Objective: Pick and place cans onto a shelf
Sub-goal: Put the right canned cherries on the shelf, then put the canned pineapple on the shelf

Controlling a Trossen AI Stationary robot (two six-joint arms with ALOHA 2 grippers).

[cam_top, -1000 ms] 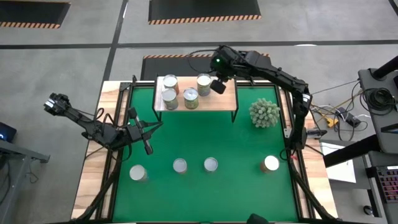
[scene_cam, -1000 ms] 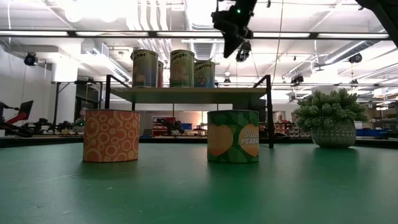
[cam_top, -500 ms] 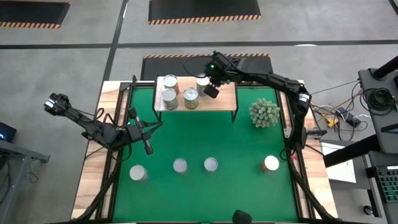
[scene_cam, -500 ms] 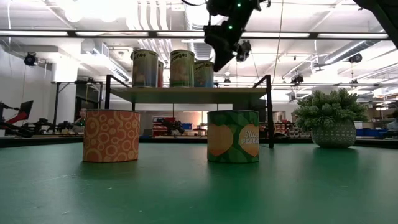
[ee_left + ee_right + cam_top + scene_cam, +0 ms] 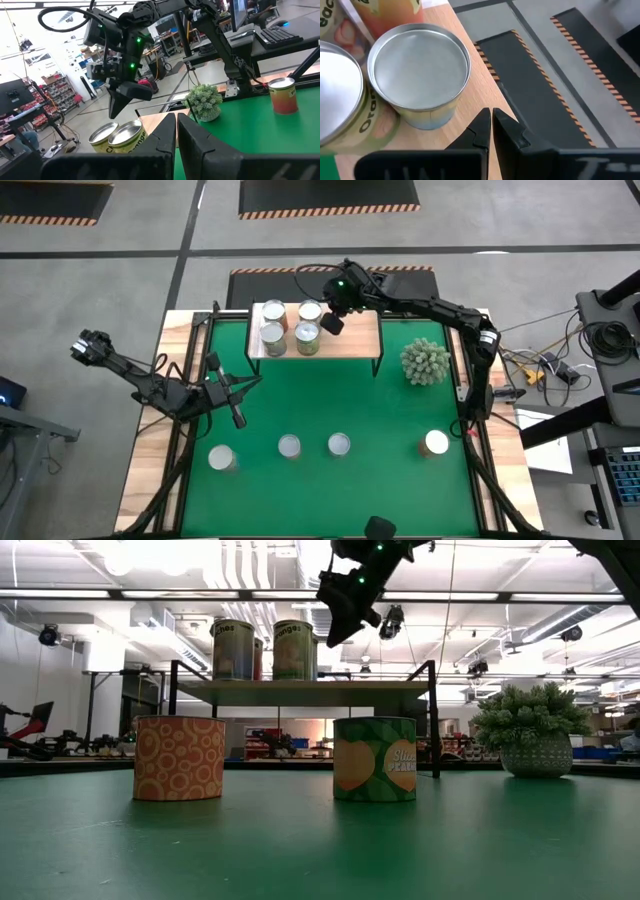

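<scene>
Your high view hides the right pincer (image 5: 489, 121) tips; its wrist view shows them closed, empty, beside a shelf (image 5: 475, 95) can (image 5: 420, 70).

A spiky pale-green plant (image 5: 426, 361) in a patterned pot stands on the green mat (image 5: 330, 405), near its right edge.

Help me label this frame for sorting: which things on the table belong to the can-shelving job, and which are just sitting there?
Part of the job:
- four cans on the shelf
- four cans on the green mat
- right gripper, shut, over the shelf

Just lying about:
- spiky potted plant
- green mat
</scene>
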